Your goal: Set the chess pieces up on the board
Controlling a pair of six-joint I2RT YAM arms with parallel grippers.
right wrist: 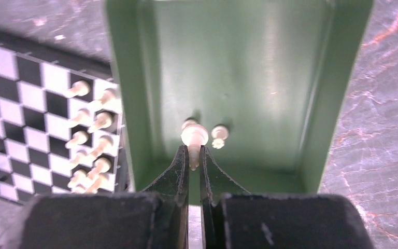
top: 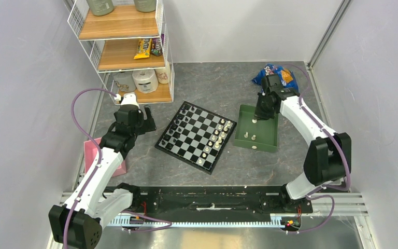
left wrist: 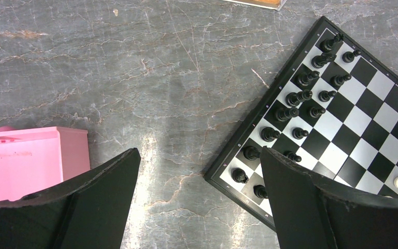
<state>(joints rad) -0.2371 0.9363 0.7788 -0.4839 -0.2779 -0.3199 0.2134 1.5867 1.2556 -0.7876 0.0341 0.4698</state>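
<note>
Right tool (right wrist: 194,155) clamped on a white piece (right wrist: 194,136), mid-frame in the air above the tray (right wrist: 134,104); left tool (left wrist: 199,155) wide open, holding nothing. We'd clear the tray wall, then cross left to the board (right wrist: 31,96).

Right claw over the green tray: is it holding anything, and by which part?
Yes. The right gripper pinches a cream-white chess piece by its slim upper end, its wider part pointing down into the green tray.
</note>
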